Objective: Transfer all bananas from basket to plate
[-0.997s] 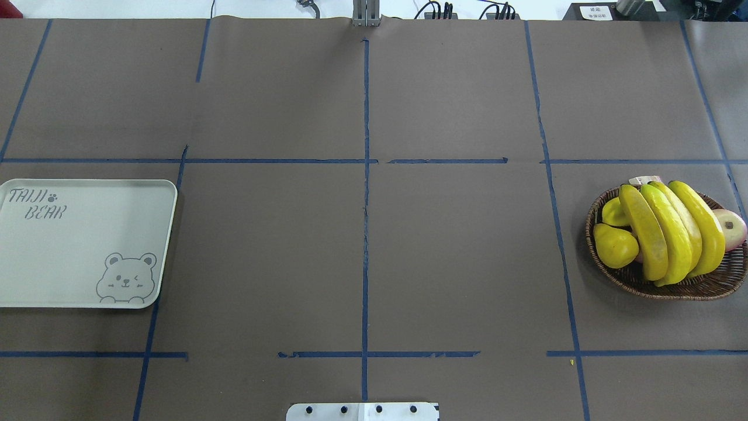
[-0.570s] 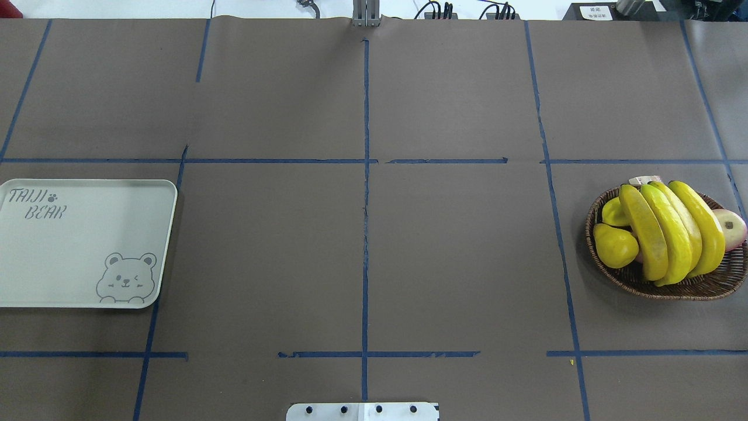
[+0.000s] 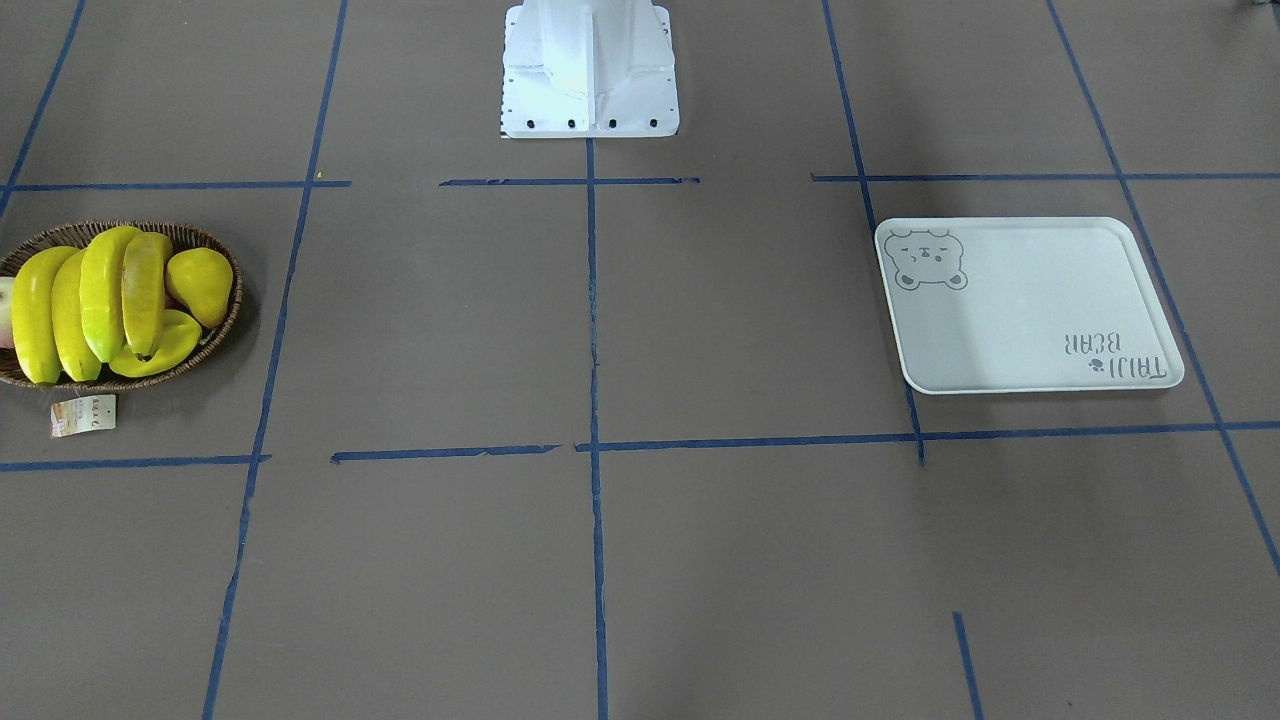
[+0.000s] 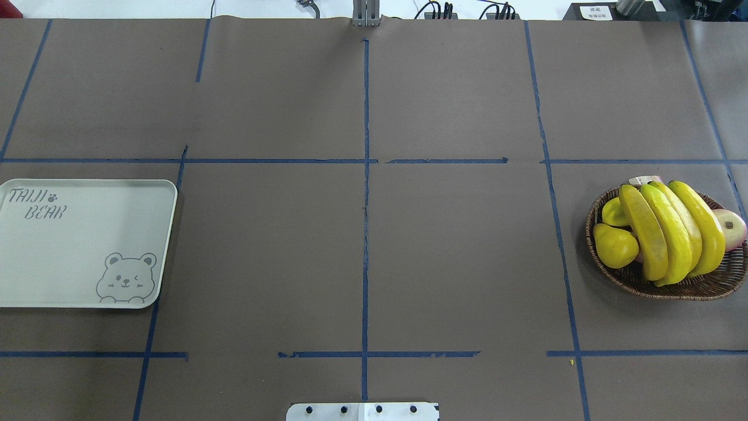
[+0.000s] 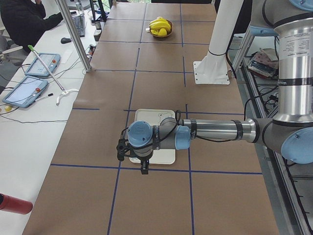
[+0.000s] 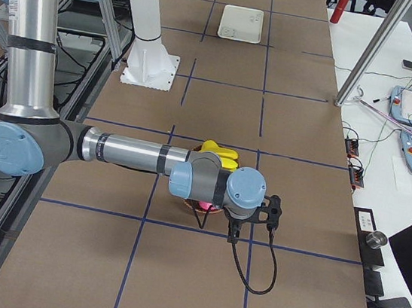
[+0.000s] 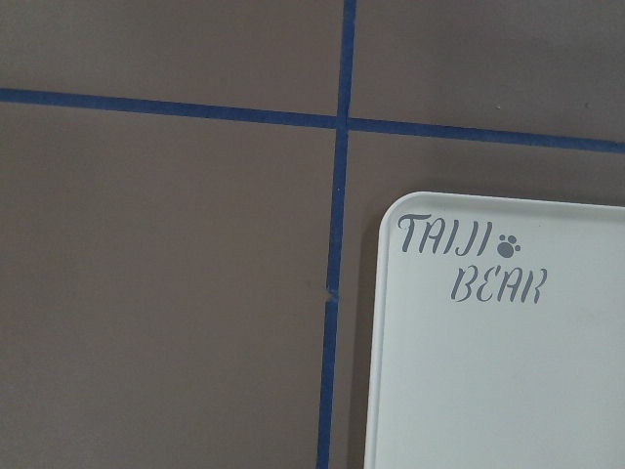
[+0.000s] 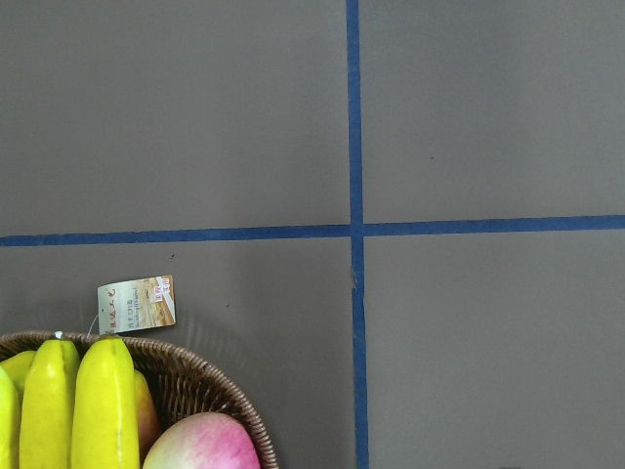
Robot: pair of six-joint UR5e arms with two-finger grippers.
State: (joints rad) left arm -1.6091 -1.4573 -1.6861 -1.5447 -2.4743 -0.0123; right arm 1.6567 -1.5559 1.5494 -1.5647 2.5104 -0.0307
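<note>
Basically nothing has been transferred. Four bananas [image 4: 672, 231] lie side by side across the basket [image 4: 672, 290] on the robot's right side of the bench [image 4: 374, 234]. The plate [image 4: 76, 245] sits bare, well apart on the left side. Also in the basket are a yellow pear [image 4: 615, 245], touching the browner banana, and a pink apple [image 4: 733, 225] against the outermost one. A paper tag [image 3: 83, 415] lies just beside the rim.

The right gripper [image 6: 232, 233] hangs above the basket area and the left gripper [image 5: 145, 169] above the plate's edge. Both show only in the side views, so I cannot tell whether either is wide or narrow.

The step in hand is likely the first reach and pick. The right wrist view has the basket only in its lower left corner, so the arm needs centring over the fruit first. I would take the top banana, with the jaws across its short width near mid-length, and lift straight up. These look glossy and curved, so an off-centre pinch could let one swivel or slip. Avoid nudging the pear or apple, or snagging the wicker. The plate is far off, so a hand-over to the left arm may be needed.
</note>
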